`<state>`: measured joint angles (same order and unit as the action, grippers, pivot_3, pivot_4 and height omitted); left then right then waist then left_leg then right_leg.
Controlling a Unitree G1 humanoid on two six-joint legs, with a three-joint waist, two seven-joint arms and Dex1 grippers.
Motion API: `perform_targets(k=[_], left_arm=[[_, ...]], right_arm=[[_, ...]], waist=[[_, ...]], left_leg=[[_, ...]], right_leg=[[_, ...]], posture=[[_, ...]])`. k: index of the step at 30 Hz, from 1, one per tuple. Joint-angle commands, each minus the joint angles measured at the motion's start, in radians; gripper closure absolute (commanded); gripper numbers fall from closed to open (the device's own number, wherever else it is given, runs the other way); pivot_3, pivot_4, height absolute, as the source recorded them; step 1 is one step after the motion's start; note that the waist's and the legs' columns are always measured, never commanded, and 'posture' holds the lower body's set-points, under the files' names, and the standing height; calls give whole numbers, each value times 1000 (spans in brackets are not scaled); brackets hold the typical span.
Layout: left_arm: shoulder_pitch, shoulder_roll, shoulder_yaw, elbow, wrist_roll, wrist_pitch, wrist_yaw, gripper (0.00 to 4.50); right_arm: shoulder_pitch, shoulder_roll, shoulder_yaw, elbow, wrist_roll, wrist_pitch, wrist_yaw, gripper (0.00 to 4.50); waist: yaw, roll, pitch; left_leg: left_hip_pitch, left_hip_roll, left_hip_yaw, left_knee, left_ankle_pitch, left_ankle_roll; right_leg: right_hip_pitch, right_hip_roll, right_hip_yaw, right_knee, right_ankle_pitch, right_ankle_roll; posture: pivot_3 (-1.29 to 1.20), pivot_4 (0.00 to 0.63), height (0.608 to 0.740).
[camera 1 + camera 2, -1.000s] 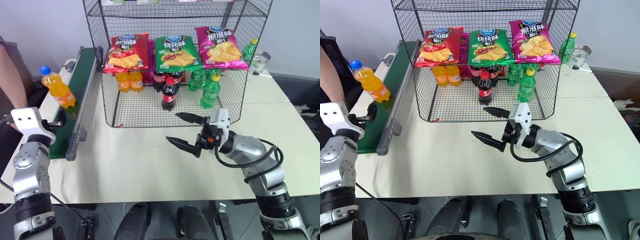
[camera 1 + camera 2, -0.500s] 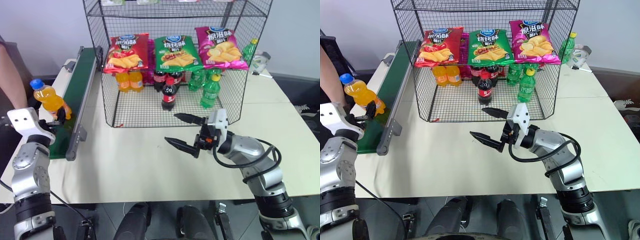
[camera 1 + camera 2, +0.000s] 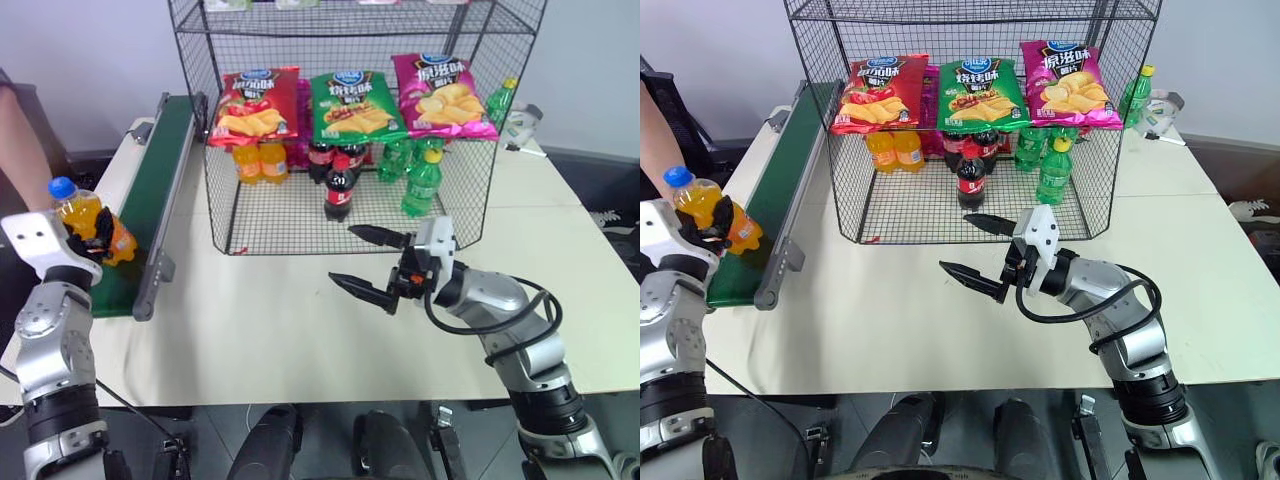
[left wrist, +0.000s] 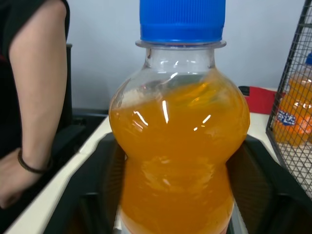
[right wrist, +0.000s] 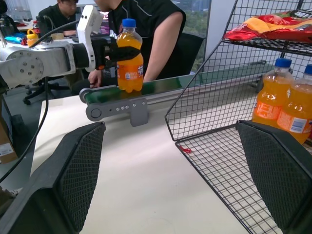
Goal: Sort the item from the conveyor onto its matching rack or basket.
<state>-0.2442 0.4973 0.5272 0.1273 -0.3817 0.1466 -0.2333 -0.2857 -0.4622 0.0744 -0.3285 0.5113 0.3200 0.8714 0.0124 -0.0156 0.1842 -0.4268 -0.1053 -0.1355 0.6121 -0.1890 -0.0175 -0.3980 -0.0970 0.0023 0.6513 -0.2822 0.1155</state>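
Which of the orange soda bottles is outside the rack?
The one in the left pincer at the conveyor's near end: orange soda. The other two stand inside the rack.

The conveyor (image 3: 150, 195) runs along the desk's (image 3: 300, 320) left side, the rack (image 3: 350, 120) just right of it. The bottle (image 3: 90, 222) stands at the conveyor's near end, in the left claw (image 3: 95, 228). The right claw (image 3: 368, 262) hangs before the rack.

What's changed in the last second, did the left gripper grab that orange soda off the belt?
Yes. The orange soda bottle rode down the conveyor toward the left gripper, which closed on it. The right gripper stayed open over the table; the rack is unchanged.
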Motion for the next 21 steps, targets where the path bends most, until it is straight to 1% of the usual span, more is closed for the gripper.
perform_targets(k=[1, 5, 7, 14, 15, 18, 20, 21], left_arm=[[-6, 10, 16, -81, -29, -26, -23, 2145], [-17, 17, 31, -160, -79, -23, -52, 2145], [-33, 37, 25, -216, -113, 5, -76, 2145], [-64, 76, -66, -371, -239, 159, -194, 2145], [-67, 74, -97, -387, -248, 182, -209, 2145], [-83, 50, -188, -406, -254, 233, -226, 2145], [-108, 17, -269, -357, -177, 216, -209, 2145], [-142, -25, -306, -286, -115, 175, -171, 2145]], right_arm=[[-23, 3, 2, -28, -1, -10, 1, 0], [-31, -2, -4, -23, -1, -9, 2, 0], [-36, -9, -12, -18, -2, -10, 4, 0], [-51, -45, -57, 2, -7, -17, 2, 0], [-49, -54, -70, 4, -9, -17, -1, 0], [-41, -76, -102, 2, -16, -16, -12, 0], [-30, -92, -122, -3, -18, -14, -22, 0], [-23, -99, -131, -8, -18, -11, -26, 0]], waist=[[0, 0, 0], [-1, -1, 0], [-1, -1, 0], [-1, -1, 0], [-2, -1, 0], [-2, 0, 0], [1, 0, 0], [2, -1, 0]], left_leg=[[0, 0, 0, 0, 0, 0], [0, 0, 0, 0, 0, 0], [0, 0, 0, 0, 0, 0], [0, 0, 0, 0, 0, 0], [0, 0, 0, 0, 0, 0], [0, 0, 0, -1, 0, 0], [0, 0, 0, 0, 0, 0], [-1, 0, 0, 0, 0, 0]], right_leg=[[0, 0, 0, 0, 0, 0], [0, 0, 0, 0, 0, 0], [0, 0, 0, 0, 0, 0], [1, 0, 0, 0, 0, 0], [1, 0, 0, 0, 0, 0], [2, 0, 0, 0, 0, 0], [2, 0, 0, 0, 0, 0], [3, 0, 0, 0, 0, 0]], posture=[[0, 150, 740], [0, 150, 740], [0, 150, 740], [0, 150, 740], [0, 150, 740], [0, 150, 740], [0, 150, 740], [0, 150, 740]])
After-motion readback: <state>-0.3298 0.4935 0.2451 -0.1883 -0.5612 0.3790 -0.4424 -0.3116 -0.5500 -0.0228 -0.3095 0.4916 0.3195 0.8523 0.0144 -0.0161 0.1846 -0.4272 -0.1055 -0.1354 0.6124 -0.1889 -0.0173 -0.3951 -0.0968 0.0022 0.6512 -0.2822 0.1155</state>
